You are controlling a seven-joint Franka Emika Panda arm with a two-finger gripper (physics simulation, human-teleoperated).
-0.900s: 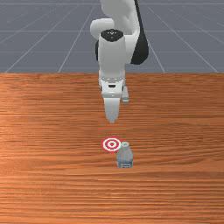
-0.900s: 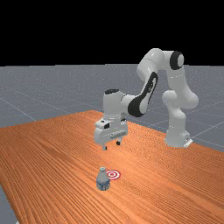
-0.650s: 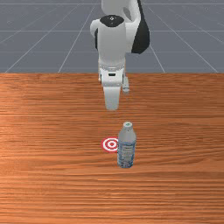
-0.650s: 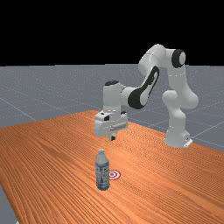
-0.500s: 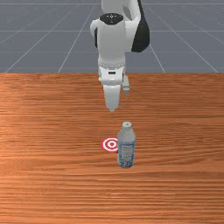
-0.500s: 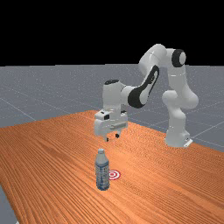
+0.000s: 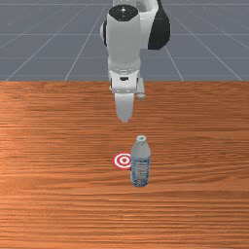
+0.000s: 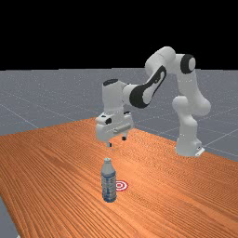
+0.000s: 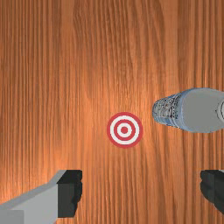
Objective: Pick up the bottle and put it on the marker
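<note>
While the gripper (image 8: 116, 141) hangs, fingers spread, at the front view's eleven o'clock from the bottle (image 7: 140, 168), open room separates them. Upright at the marker's (image 7: 123, 160) four o'clock there, the bottle leaves a narrow strip of table (image 7: 53, 146) beside the red edge.

The marker (image 7: 123, 160) lies on the worktop (image 7: 58, 199); the bottle (image 7: 140, 163) stands just beside it, not touching, toward the front view's right and nearer that camera.
</note>
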